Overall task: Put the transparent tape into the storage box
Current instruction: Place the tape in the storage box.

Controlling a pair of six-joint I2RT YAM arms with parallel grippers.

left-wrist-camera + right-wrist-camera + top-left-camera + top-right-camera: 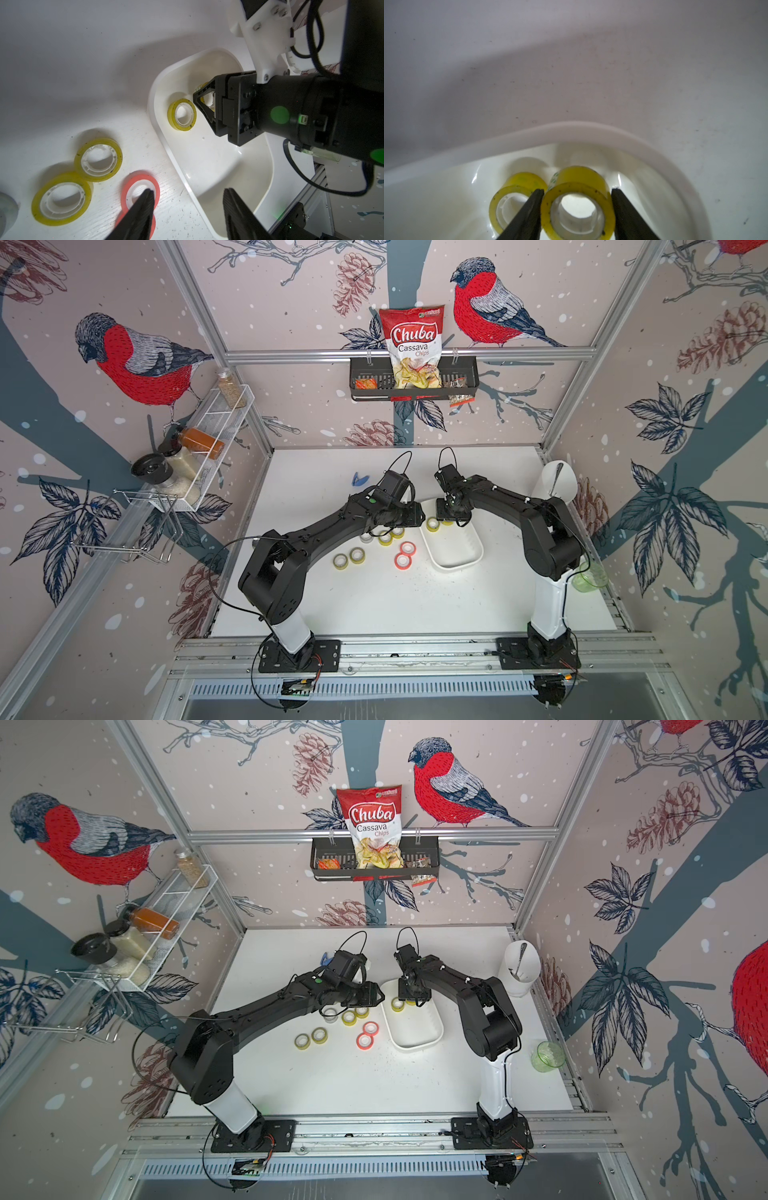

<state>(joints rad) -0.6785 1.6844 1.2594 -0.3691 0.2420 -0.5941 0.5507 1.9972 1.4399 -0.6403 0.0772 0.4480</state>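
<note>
The right gripper (576,190), jaws closed on a transparent tape roll (579,176), holds it inside the far end of the storage box (591,128), presumably for release; the left gripper (189,190) hovers, jaws parted, empty.

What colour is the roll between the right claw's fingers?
The tape roll is translucent yellow with a white core; right wrist view shows it best.

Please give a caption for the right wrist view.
Right gripper fingers hold a yellow-tinted transparent tape roll inside the shallow white plastic storage box.
</note>
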